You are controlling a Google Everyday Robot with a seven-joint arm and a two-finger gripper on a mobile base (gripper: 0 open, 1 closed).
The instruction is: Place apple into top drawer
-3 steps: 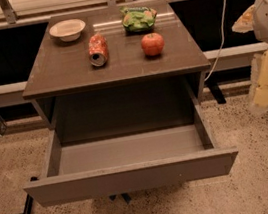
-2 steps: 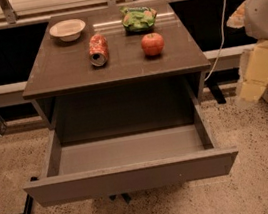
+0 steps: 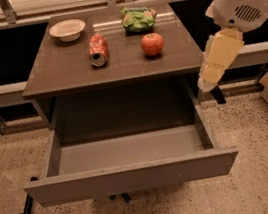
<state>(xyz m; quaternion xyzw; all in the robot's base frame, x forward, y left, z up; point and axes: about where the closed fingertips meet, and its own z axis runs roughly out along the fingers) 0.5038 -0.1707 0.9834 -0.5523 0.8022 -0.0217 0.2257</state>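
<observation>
We see apple (image 3: 152,44) on worktop (image 3: 67,71), up-left of tool (image 3: 211,75), not touching; can't tell tool's state.

Apple (image 3: 152,44) on the surface (image 3: 62,69), right of crushed soda can (image 3: 98,50) and in front of green snack bag (image 3: 138,18). White bowl (image 3: 67,29) back left. Top drawer (image 3: 130,176) open below, grey inside showing. Pincer (image 3: 209,77) hangs beside the surface's right edge, apart from the apple.
</observation>
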